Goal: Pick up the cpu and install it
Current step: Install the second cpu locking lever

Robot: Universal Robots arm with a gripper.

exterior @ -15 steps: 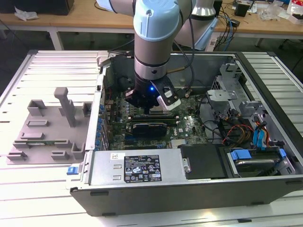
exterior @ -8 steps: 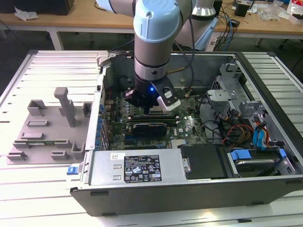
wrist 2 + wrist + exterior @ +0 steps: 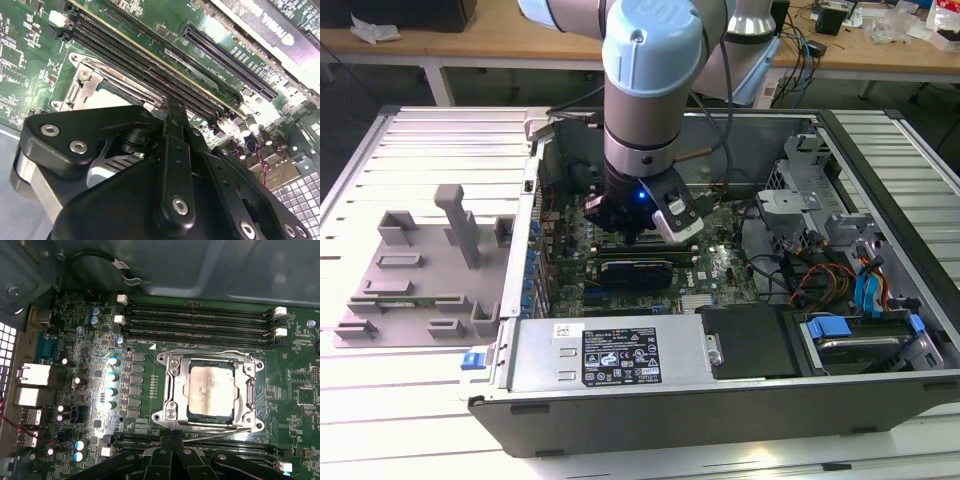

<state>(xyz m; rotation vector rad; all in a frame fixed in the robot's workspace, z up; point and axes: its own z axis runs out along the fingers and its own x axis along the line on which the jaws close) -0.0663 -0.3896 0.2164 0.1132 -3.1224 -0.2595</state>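
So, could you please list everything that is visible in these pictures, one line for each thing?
cpu: one, silvery top, seated in the socket frame.
socket frame: one, metal, on the green board.
green board: one, inside the case.
memory slots: several, black, beside the socket.
computer case: one, dark grey, open on the table.
grey holder block: one, at the exterior view's left.
slatted table: one, pale.
gripper: one, black, above the board near the socket.
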